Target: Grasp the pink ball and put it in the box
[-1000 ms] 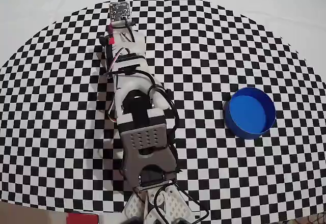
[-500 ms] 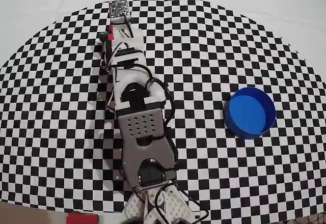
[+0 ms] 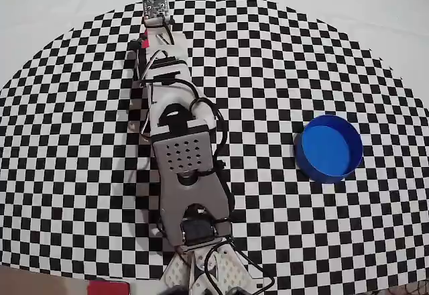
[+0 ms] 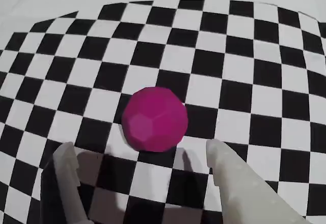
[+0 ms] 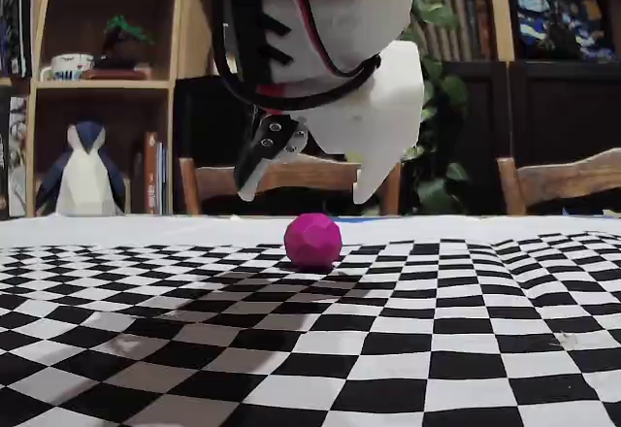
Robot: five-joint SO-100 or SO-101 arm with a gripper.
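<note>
Wrist view: pink ball (image 4: 155, 118) rests just ahead of the spread, empty fingers (image 4: 226, 170), centred between them, untouched

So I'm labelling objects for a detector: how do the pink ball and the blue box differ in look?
The pink ball is a small, closed magenta solid with faint flat facets; the blue box is a round, open, hollow container with low upright walls. In the overhead view the box lies in plain sight while the arm hides the ball. Both are single-coloured and rest on the checkered cloth.
</note>
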